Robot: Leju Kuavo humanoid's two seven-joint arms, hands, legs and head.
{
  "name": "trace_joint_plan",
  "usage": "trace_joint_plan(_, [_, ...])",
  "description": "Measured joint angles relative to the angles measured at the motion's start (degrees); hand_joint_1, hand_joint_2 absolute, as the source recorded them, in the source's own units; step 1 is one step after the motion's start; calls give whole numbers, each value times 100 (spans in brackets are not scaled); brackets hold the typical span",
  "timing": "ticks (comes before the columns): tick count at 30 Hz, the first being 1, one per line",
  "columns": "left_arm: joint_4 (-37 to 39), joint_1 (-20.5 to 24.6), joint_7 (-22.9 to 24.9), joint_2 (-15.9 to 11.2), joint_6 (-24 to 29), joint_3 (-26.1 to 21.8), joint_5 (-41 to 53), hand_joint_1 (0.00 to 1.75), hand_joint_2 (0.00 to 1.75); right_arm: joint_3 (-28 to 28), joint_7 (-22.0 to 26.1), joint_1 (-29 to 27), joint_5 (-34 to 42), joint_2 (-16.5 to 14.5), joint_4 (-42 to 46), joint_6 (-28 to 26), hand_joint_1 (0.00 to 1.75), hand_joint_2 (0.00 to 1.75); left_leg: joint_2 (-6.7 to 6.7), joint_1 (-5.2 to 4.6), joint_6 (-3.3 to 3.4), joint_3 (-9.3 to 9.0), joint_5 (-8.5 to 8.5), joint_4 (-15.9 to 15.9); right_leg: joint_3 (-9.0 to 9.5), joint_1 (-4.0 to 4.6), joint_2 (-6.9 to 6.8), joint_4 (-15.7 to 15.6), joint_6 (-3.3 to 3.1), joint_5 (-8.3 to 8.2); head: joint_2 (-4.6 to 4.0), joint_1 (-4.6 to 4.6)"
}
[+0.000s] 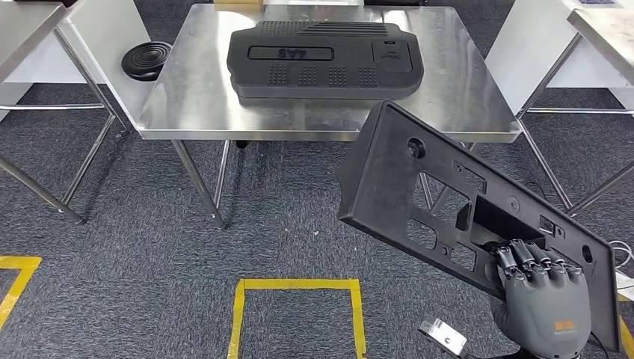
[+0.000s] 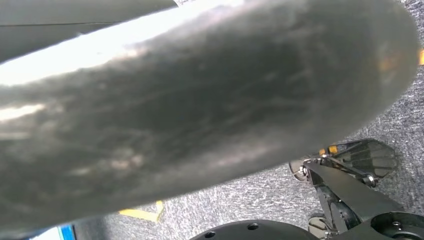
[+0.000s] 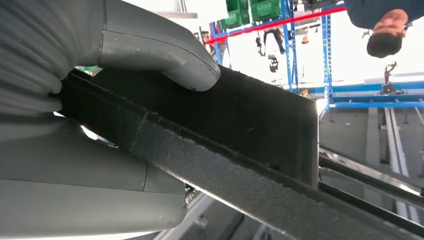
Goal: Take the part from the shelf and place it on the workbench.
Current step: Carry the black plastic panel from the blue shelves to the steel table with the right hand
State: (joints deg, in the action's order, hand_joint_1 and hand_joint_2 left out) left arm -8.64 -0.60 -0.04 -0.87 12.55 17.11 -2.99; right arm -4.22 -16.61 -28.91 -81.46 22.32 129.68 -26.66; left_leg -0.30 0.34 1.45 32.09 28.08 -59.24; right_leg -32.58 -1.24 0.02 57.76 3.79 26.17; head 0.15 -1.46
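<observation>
1. Setting: dark grey carpet floor marked with yellow tape outlines; steel-legged side tables at both edges of the head view.
2. Workbench: square stainless-steel workbench, straight ahead of the robot.
3. Already on the bench: one large black moulded foam panel with ribbed and dotted relief, lying flat at the centre-rear. Bare steel remains along the bench's near edge and on either side of it.
4. Off the bench: round black ribbed disc, sitting just past the bench's left edge.
5. Task part: flat black rectangular panel with cut-out windows, held tilted in the air, its upper corner overlapping the bench's near right edge in the head view. It is not resting on the bench.
6. Right hand: grey, fingers curled into the panel's large cut-out window. The right wrist view shows the thumb lying on one face and the palm under the other, so the panel is clamped.
7. Left hand: its wrist view is blurred by something grey and close; finger state cannot be told.
8. Background of the right wrist view: blue racking and a person.
9. Step in hand, as judged: carrying the part to the bench.
10. Handling advice: raise the panel above the bench edge first, level it flat, and aim for bare steel. Gripped at one end, the panel could swing or droop, so move slowly.
</observation>
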Motion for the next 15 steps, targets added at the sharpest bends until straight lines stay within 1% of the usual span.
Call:
trace_joint_plan(1, [1, -2, 0, -4, 1, 0, 0, 0, 0, -8, 0, 2, 0, -3, -4, -1, 175, 175, 1, -5, 33, -3, -3, 3, 13, -3, 9, -11, -18, -20, 0, -2])
trace_joint_plan(2, [1, -4, 0, -6, 2, 0, 0, 0, 0, -15, 0, 5, 0, -4, -10, -1, 175, 175, 1, -9, 71, -9, -10, 11, 20, -3, 10, -14, -19, -30, 0, -5])
trace_joint_plan(3, [1, -6, 0, -5, 2, 1, 0, 0, 0, -21, 0, 7, 2, -6, -14, -1, 175, 175, 1, -7, 87, -20, -26, 30, 20, 4, 11, -12, -25, -30, 0, -4])
trace_joint_plan(7, [1, -2, 22, 1, 7, 2, 12, 0, 0, -52, 25, 45, 65, -7, -36, 13, 175, 175, 7, -2, 28, -48, -52, 97, 20, 18, 13, -9, -47, -28, 0, -2])
trace_joint_plan(11, [1, -2, 139, 0, 11, 3, 58, 0, 0, -153, 133, 207, 101, -8, -111, 120, 175, 175, 9, 14, -92, -50, -69, 117, 13, 34, 14, -4, -89, -30, 0, 0])
trace_joint_plan(12, [1, -2, 166, 0, 11, 4, 70, 0, 0, -197, 166, 268, 96, -6, -138, 178, 175, 175, 9, 16, -106, -50, -71, 117, 12, 36, 14, -3, -93, -33, 0, 2])
trace_joint_plan(15, [0, -1, 226, -2, 10, 27, 106, 0, 0, -376, 274, 474, 66, 43, -249, 413, 175, 175, 9, 13, -113, -49, -74, 117, 12, 30, 14, -3, -102, -39, 0, 2])
